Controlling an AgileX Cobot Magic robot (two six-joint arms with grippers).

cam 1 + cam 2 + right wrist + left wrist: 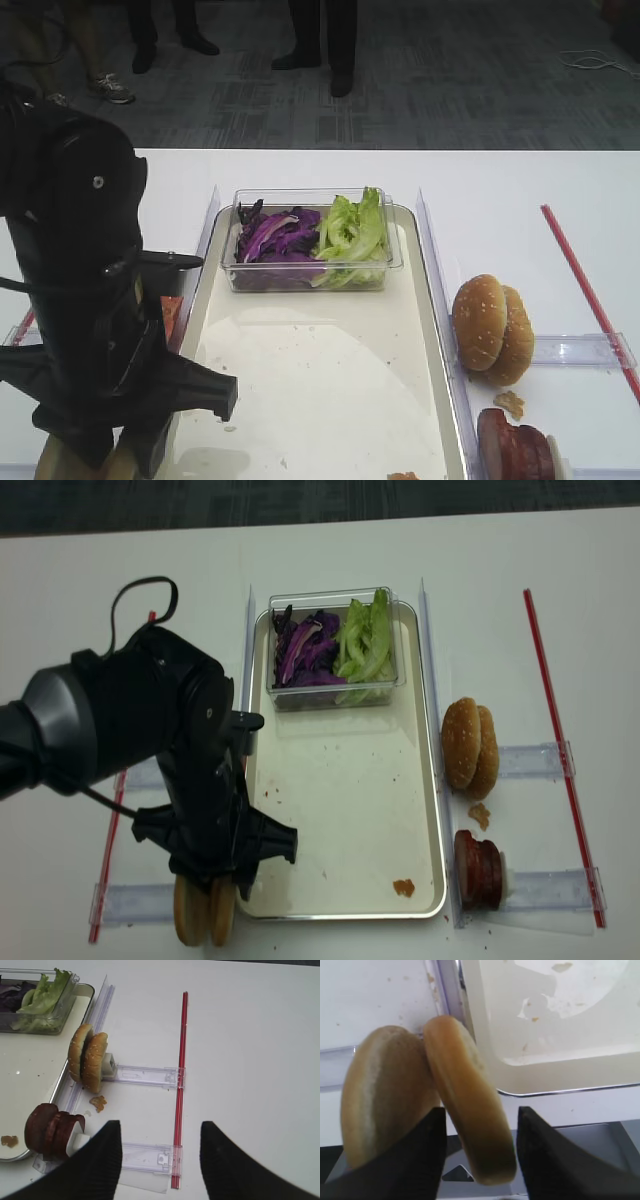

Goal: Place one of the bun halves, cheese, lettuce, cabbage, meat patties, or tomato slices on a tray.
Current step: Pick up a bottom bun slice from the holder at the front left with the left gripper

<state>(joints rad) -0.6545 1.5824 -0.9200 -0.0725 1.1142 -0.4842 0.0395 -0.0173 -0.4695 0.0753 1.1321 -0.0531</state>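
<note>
Landmark: tray [352, 810], long and cream-white, lengthwise on the white worktop [560, 610].
Buns [430, 1100]: two halves on edge, just off the tray's near left corner, touching each other.
Left gripper [479, 1152]: over the buns, jaws half open, one finger either side of the bun nearer the tray; whether the fingers [547, 1160] press it, I cannot tell.
Right gripper [160, 1160]: right of the tray, above the worktop, jaws half open and holding nothing.
Tub [335, 650]: clear, at the tray's far end, with cabbage [305, 650] on its left side and lettuce [365, 645] on its right.
Sesame buns [470, 748]: on edge, just right of the tray.
Patties [478, 870]: stacked on edge, right of the tray's near corner.
Crumb [403, 887]: on the tray, near its right corner.
</note>
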